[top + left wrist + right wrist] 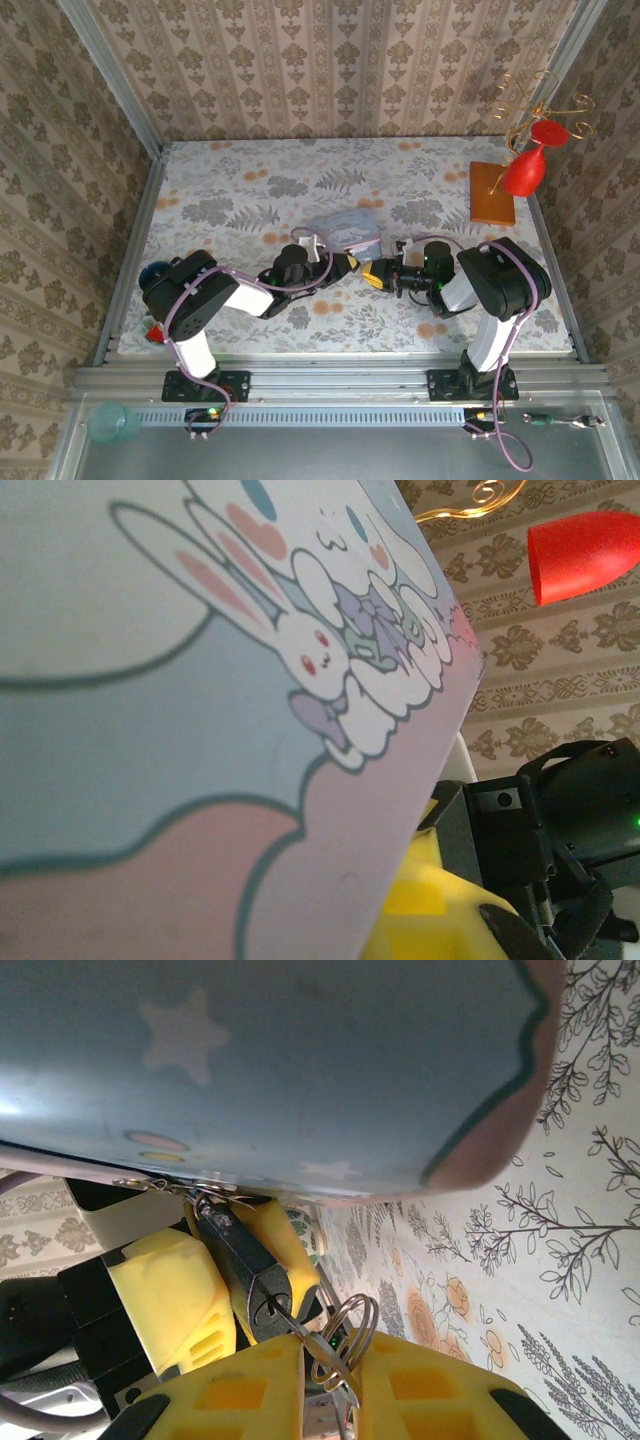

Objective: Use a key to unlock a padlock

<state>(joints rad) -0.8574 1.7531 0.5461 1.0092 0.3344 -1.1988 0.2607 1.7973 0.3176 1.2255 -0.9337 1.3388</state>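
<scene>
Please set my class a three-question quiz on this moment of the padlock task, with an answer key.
1. True or false: the left gripper is open and clear of the padlock.
2. What does the right gripper hold between its yellow fingers? A) a key on a wire ring; B) a screwdriver; C) nothing.
3. Fill in: the key's tip meets the padlock at its ______.

Key: 1 false, since its fingers clamp the padlock; 2 A; 3 keyhole.
</scene>
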